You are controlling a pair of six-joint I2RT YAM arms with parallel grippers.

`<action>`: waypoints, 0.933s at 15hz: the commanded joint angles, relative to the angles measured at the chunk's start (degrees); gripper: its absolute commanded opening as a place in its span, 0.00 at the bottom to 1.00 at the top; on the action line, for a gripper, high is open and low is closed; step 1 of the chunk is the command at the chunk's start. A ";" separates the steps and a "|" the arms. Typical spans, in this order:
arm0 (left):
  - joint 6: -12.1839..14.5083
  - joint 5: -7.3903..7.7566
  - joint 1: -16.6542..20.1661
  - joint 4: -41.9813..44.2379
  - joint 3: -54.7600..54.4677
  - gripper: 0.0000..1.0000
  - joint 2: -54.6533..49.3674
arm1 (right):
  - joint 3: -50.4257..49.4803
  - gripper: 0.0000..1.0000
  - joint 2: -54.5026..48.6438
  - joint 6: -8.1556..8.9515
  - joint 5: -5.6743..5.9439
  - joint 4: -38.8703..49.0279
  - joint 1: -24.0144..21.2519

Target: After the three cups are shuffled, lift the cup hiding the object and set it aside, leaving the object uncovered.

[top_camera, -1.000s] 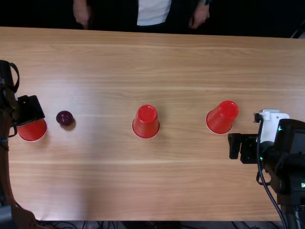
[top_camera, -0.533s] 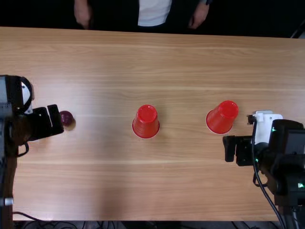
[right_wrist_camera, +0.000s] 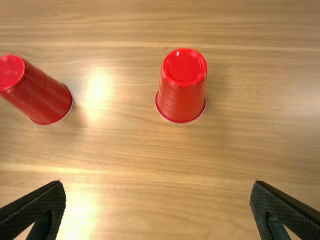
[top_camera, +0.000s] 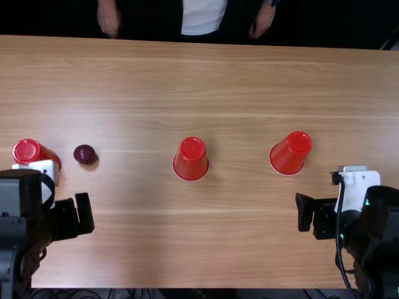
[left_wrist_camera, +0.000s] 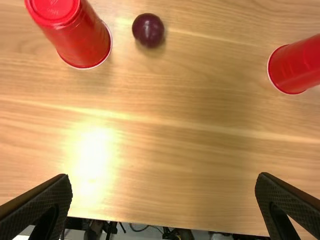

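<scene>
Left arm [top_camera: 25, 218] stands at 8 o'clock in the top view and right arm [top_camera: 368, 224] at 4 o'clock, both close to the near edge. Left gripper [left_wrist_camera: 162, 176] and right gripper [right_wrist_camera: 156, 184] face 12 o'clock, fingers spread wide, holding nothing.

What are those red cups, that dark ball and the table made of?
Left red cup, middle red cup, right red cup: probably thin glossy plastic, judging by ribbed walls and shine. Small dark purple ball: smooth, faintly shiny; material unclear. Light brown table: wood grain, satin glare; possibly laminate.
</scene>
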 commanded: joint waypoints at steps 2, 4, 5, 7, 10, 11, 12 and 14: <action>0.18 0.08 0.42 3.47 -5.61 1.00 -7.05 | -3.22 1.00 -5.79 0.43 0.16 -0.49 0.65; -0.03 -0.56 0.42 8.95 -12.82 1.00 -14.08 | -6.29 1.00 -11.59 0.43 0.16 -0.49 0.65; -0.03 -0.66 0.42 10.74 -16.60 1.00 -17.86 | -7.87 1.00 -14.58 0.43 0.16 -0.38 0.65; -0.13 -0.77 0.51 13.28 -23.63 1.00 -24.45 | -11.48 1.00 -20.73 0.43 0.16 0.25 0.56; 0.18 -2.24 0.77 17.92 -32.77 1.00 -34.64 | -17.89 1.00 -30.22 0.32 0.16 1.94 0.03; 0.08 -3.30 0.77 20.13 -35.59 1.00 -38.78 | -19.83 1.00 -33.65 0.32 0.27 3.84 0.03; 0.08 -3.72 0.77 22.98 -38.49 1.00 -43.52 | -21.58 1.00 -36.99 0.32 0.27 5.52 -0.06; 0.08 -4.04 1.48 26.25 -43.06 1.00 -50.11 | -23.96 1.00 -42.44 0.43 0.27 6.68 -0.32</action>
